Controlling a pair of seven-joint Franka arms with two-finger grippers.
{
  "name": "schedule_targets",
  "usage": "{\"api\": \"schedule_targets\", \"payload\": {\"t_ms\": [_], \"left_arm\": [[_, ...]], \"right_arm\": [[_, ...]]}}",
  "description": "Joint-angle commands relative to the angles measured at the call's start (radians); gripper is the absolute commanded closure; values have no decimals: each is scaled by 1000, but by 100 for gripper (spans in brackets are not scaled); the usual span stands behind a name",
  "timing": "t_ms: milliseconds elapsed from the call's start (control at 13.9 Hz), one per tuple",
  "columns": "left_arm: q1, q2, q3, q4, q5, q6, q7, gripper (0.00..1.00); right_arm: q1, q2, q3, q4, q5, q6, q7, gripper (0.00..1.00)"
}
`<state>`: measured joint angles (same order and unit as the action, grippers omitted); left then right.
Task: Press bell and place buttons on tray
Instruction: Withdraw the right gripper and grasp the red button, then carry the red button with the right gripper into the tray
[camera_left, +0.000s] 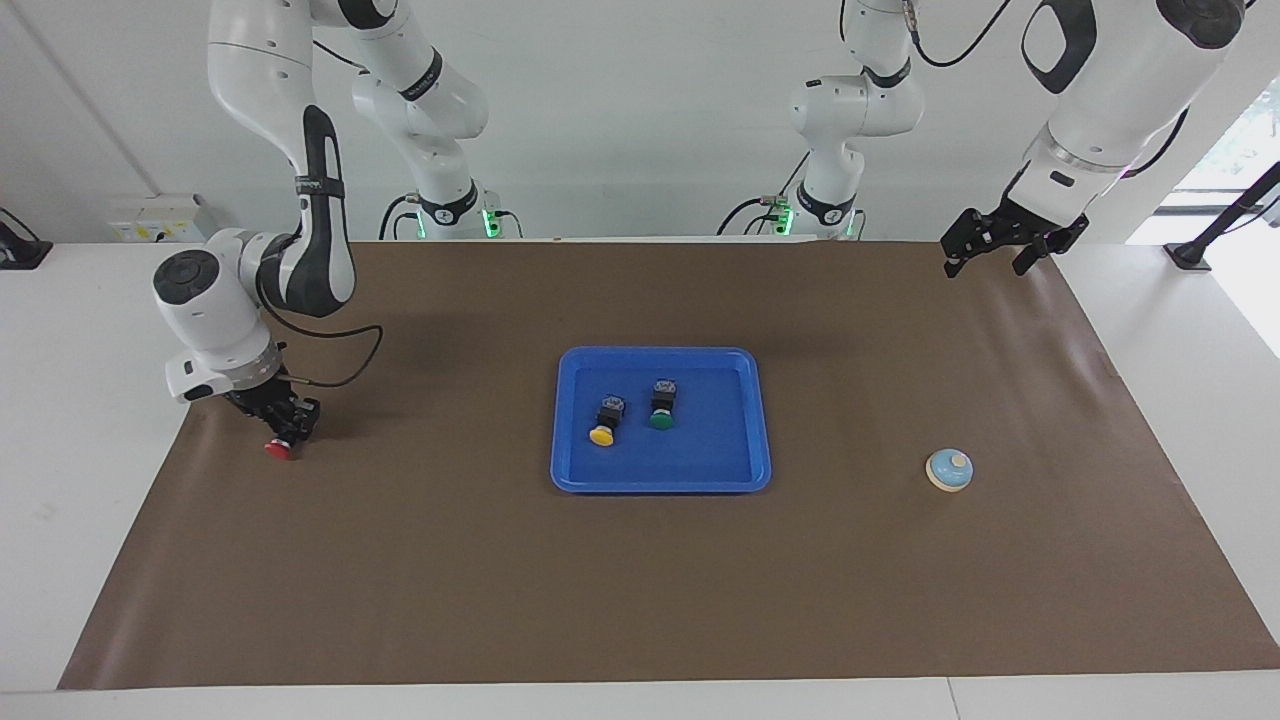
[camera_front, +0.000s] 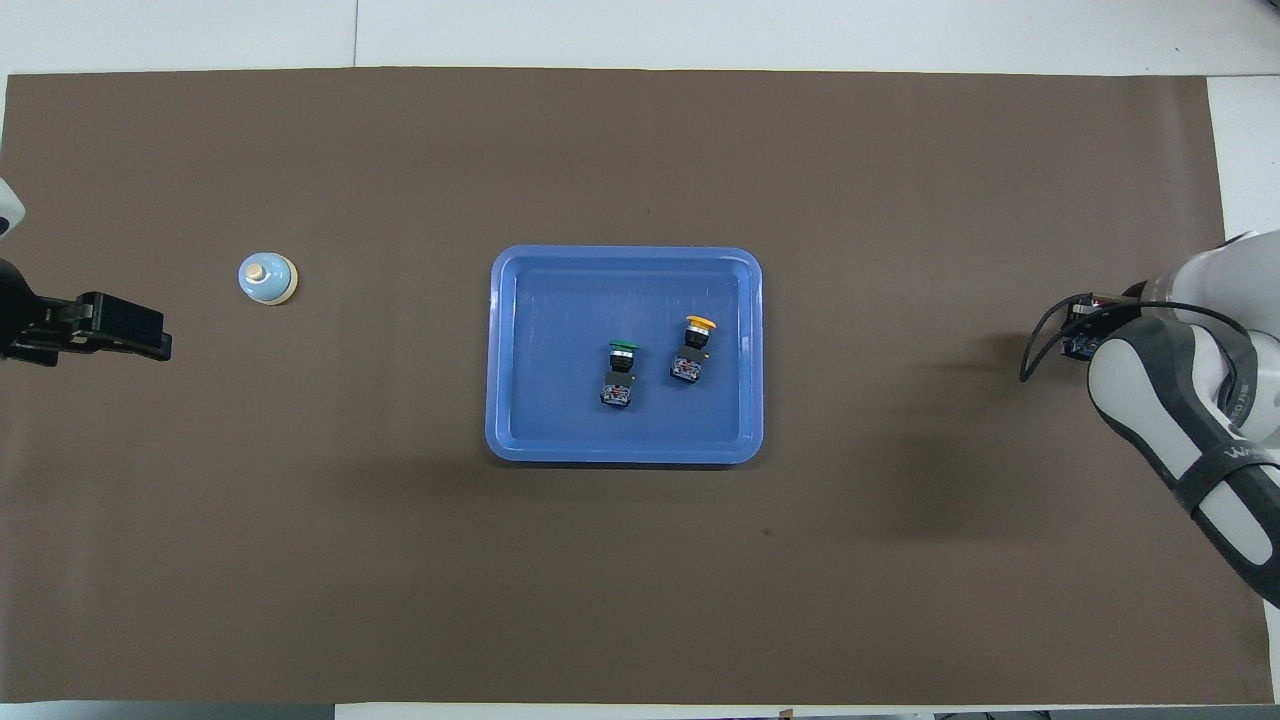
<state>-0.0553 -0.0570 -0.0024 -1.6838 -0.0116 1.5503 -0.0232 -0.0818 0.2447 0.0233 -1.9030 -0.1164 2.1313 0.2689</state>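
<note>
Buttons: yellow button and green button are lying in blue tray; right gripper is clenching red button at its table end; left gripper, spread, is waiting; bell is standing apart.

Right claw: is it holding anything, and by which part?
Right claw is shut on the red button, gripping its black body; the red cap pokes out below.
</note>
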Motion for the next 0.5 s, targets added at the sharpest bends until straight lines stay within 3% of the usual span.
{"api": "schedule_targets", "payload": {"t_ms": [0, 431], "left_arm": [[6, -24, -1, -20, -10, -1, -1, 0], [6, -24, -1, -19, -8, -1, -1, 0]], "right_arm": [[117, 30, 3, 141, 30, -132, 151, 100], [425, 53, 3, 245, 155, -177, 456, 100]]}}
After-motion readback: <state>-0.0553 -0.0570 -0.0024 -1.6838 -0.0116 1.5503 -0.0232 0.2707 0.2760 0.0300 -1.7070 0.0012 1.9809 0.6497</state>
